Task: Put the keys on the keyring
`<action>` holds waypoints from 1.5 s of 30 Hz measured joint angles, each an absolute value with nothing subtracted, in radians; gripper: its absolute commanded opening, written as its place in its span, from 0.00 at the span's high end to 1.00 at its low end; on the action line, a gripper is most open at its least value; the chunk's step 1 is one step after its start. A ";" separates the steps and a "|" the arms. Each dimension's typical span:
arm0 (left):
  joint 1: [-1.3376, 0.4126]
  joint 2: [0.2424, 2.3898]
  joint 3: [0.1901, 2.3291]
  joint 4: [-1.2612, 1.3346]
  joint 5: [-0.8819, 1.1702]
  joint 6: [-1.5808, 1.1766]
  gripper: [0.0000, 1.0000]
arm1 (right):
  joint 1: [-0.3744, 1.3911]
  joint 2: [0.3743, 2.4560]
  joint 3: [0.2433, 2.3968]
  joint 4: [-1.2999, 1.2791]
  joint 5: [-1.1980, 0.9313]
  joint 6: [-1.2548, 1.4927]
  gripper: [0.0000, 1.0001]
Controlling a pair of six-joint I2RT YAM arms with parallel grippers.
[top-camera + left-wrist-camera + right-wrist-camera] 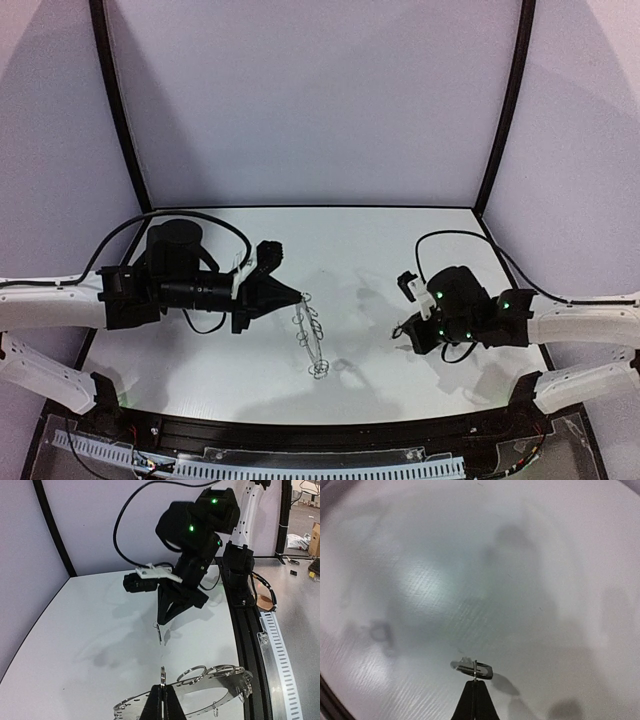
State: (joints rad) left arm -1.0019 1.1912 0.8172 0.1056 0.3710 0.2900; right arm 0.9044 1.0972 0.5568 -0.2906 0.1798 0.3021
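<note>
Keys (472,668) lie crosswise in the pinched-together tips of the right gripper (474,684), just above the desk (420,580). The left gripper (162,696) clamps the keyring (235,684) by its rim; the ring is roughly level, stretching sideways from those tips, well apart from the keys.

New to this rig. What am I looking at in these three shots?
These are two robot arms bolted to a table, and each ends in a two-finger gripper. The overhead picture comes from a fixed camera above and behind the arms. The other two come from a camera on each wrist, looking past that arm's own fingers. The left gripper is shut on the keyring, a flat ring fringed with wire loops. The right gripper pinches a tiny key above the white surface.
</note>
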 measured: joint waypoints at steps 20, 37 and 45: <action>-1.002 1.296 1.065 -0.335 0.392 0.416 0.99 | 0.907 1.320 1.162 -0.624 -0.534 -0.434 1.00; -1.002 1.314 1.098 -0.359 0.497 0.418 0.99 | 0.996 1.315 1.191 -0.599 -0.511 -0.622 1.00; -1.002 1.347 1.139 -0.358 0.538 0.407 0.99 | 1.015 1.327 1.210 -0.570 -0.423 -0.627 1.00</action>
